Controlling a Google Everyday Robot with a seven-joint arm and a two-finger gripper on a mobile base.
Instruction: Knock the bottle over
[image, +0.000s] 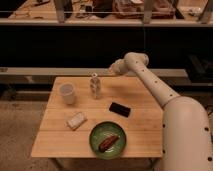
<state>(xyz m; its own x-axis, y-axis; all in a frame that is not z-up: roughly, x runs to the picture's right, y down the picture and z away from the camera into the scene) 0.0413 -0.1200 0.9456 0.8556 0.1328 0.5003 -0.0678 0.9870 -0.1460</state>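
The bottle (94, 86) is small, slim and whitish with a pale cap. It stands upright near the back middle of the wooden table (145, 125). The white arm reaches in from the lower right and bends at an elbow above the table's back edge. My gripper (114, 69) is at the arm's end, just right of the bottle and slightly above its cap, apart from it.
A white cup (67, 93) stands left of the bottle. A pale rectangular block (76, 120) lies at front left. A black flat object (120, 109) lies right of centre. A green plate (95, 148) with brown food sits at the front. A dark shelf runs behind the table.
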